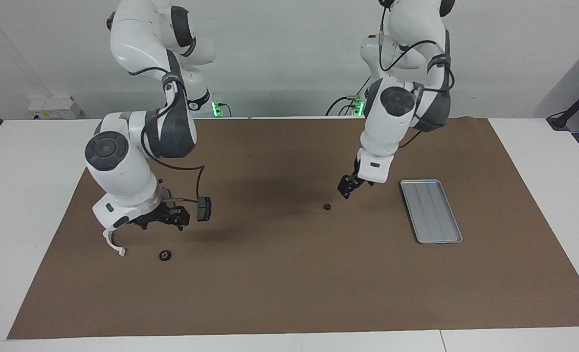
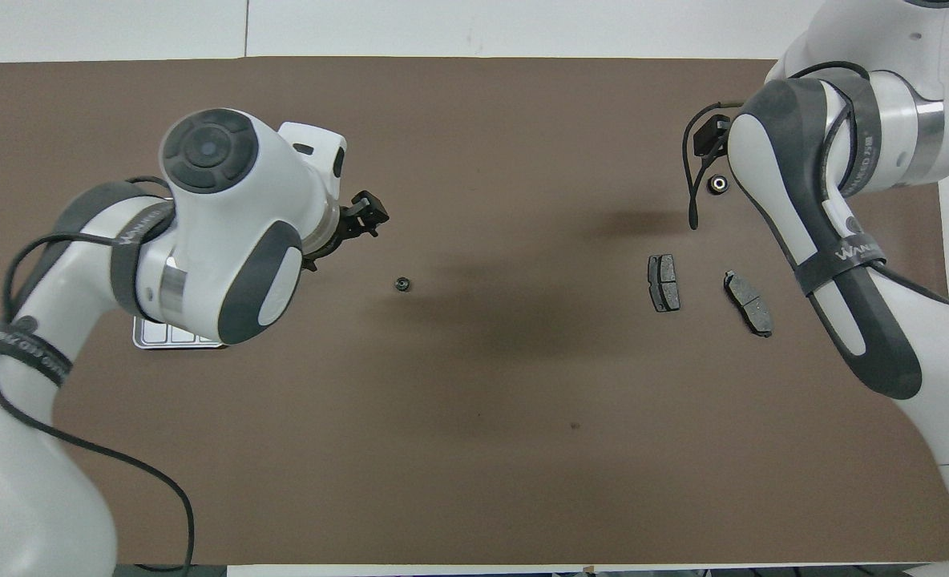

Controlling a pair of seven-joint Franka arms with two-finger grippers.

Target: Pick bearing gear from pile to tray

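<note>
Facing view, from its left edge across: the lines below run in that order
Right tool (image 1: pixel 165 220): I hold it low over the counter (image 1: pixel 289 293) at my right arm's end, above the pile; I cannot tell how far its fingers are parted or whether they hold anything
White bracket (image 1: pixel 113 244): curved, hanging down from my right wrist, clear of the counter and in plain view
Round piece by the pile (image 1: pixel 165 255): small, black, just beside the bracket, close under the right tool; I judge it a bearing gear waiting for pickup
Brake pads (image 2: pixel 664 282): two dark ones, side by side, one partly hidden by my right arm here but plain from overhead, nearer the robots than that round piece
Second round piece (image 1: pixel 327 207): alone mid-counter, between pile and tray
Left tool (image 1: pixel 349 188): tilted down just above that lone piece, apparently lined up to take it; its opening I cannot tell
Tray (image 1: pixel 431 211): empty, flat at my left arm's end, a short carry from the left tool
</note>
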